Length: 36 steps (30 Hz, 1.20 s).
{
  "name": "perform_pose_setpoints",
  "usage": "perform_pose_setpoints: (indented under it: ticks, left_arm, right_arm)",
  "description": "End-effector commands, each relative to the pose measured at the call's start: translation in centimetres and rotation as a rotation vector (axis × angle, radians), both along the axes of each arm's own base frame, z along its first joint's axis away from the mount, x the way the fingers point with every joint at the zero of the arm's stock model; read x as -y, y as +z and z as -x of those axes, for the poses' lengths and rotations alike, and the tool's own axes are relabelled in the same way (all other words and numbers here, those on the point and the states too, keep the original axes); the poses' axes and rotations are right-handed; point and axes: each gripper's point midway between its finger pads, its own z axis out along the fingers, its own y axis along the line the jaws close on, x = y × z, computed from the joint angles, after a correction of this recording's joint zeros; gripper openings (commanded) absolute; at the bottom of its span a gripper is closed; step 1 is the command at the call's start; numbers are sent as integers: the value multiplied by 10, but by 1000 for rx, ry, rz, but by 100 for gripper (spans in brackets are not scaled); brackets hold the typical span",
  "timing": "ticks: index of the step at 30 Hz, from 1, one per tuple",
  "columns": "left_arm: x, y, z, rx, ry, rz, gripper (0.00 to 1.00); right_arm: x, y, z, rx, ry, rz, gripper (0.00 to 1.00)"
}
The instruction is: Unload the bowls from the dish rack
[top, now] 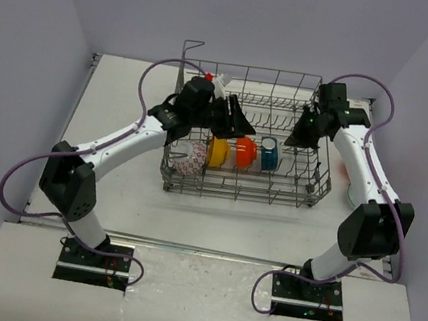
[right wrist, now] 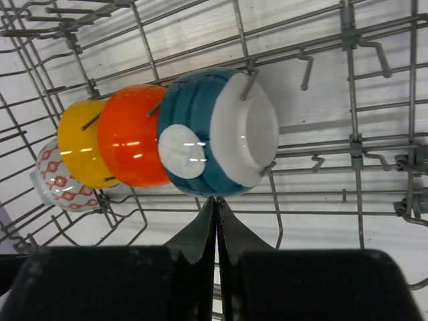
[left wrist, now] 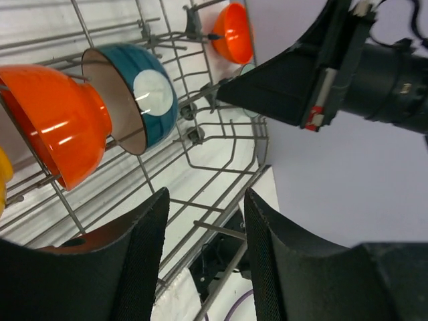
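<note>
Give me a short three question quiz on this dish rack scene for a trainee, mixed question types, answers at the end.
1. Fill the gap: left to right in the top view, the dish rack holds a red-patterned bowl, a yellow bowl, an ____ bowl, then a teal bowl.
2. True or false: the right gripper has its jaws spread wide open.
3. Which bowl in the row is nearest the right gripper? A: yellow bowl. B: teal bowl. C: red-patterned bowl.

Key
1: the orange bowl.
2: false, the jaws are shut together and hold nothing.
3: B.
</note>
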Motion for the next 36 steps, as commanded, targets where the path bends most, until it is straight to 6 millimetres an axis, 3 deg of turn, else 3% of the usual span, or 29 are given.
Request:
perform_pose_setpoints:
  ticks: [1,6,19,25,36]
  left_arm:
    - [15,19,-8,63,-10,34,50]
    - [28,-7,-15,27,-25,2,50]
    - [53,-45,-35,-8,-67,-42,50]
    - [61,-72,-41,-46,-86,-66,50]
    - [75,-75,-50,-48,-112,-53,50]
  right_arm:
    - [19,-4,2,-4,-30,42,0]
    - [31,-12,2,-25,-48,39,0]
    - [30,-34,-3,-72,-37,32,0]
    - [29,-40,-11,-88,-41,35,0]
    - [32,-57,-17,-132,-51,48,0]
